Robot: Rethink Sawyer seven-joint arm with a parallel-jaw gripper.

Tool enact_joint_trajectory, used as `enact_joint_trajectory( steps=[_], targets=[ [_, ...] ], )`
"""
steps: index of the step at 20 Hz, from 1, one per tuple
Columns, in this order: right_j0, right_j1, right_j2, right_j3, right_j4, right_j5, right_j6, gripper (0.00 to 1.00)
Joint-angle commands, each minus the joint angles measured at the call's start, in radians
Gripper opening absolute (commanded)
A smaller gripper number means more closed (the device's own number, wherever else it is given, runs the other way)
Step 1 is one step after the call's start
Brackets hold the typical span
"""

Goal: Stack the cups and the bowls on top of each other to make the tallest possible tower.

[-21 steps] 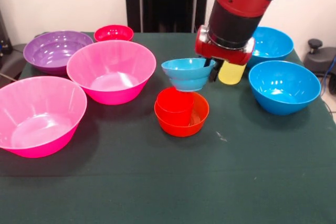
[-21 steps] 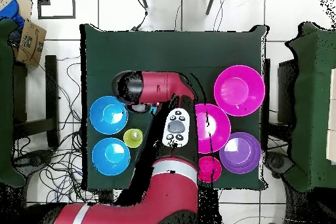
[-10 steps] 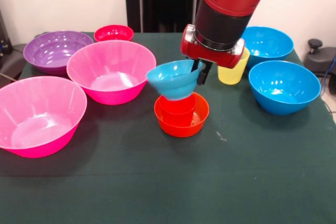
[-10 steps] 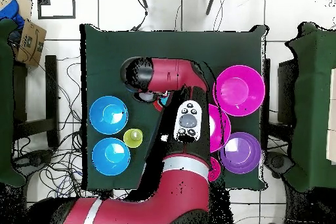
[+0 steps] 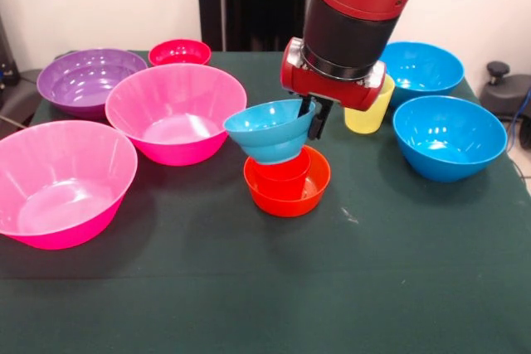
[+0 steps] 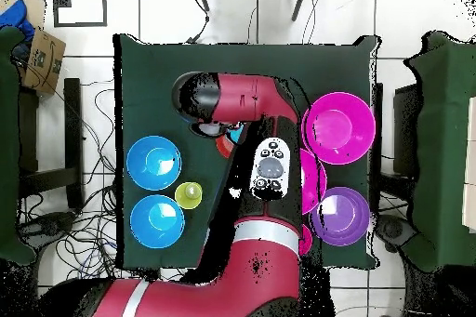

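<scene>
My gripper (image 5: 313, 120) is shut on the right rim of the small light-blue bowl (image 5: 269, 131). It holds the bowl tilted just over the red cup (image 5: 283, 174), and whether the two touch I cannot tell. The red cup stands upright inside the small orange bowl (image 5: 288, 192) at the table's middle. The yellow cup (image 5: 371, 111) stands behind the arm, partly hidden. In the overhead view the arm covers the stack; only a sliver of the light-blue bowl (image 6: 237, 133) and the orange bowl (image 6: 223, 144) show.
Two large blue bowls (image 5: 449, 137) (image 5: 428, 66) sit at the right. Two large pink bowls (image 5: 176, 111) (image 5: 62, 181), a purple bowl (image 5: 83, 79) and a small red bowl (image 5: 179, 51) sit at the left. The table's (image 5: 265, 288) near strip is bare green cloth.
In the front view the gripper has carried the light-blue bowl left and nearer, still over the red cup. The bowl now tilts and hides the cup's top.
</scene>
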Motion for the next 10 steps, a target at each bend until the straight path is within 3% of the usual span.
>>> enact_joint_trajectory(
  steps=[1, 10],
  targets=[
    [0.004, 0.024, 0.068, -0.037, -0.075, 0.085, -0.071, 0.0],
    [0.01, 0.014, 0.062, 0.011, -0.091, 0.079, -0.086, 0.0]
  ],
)
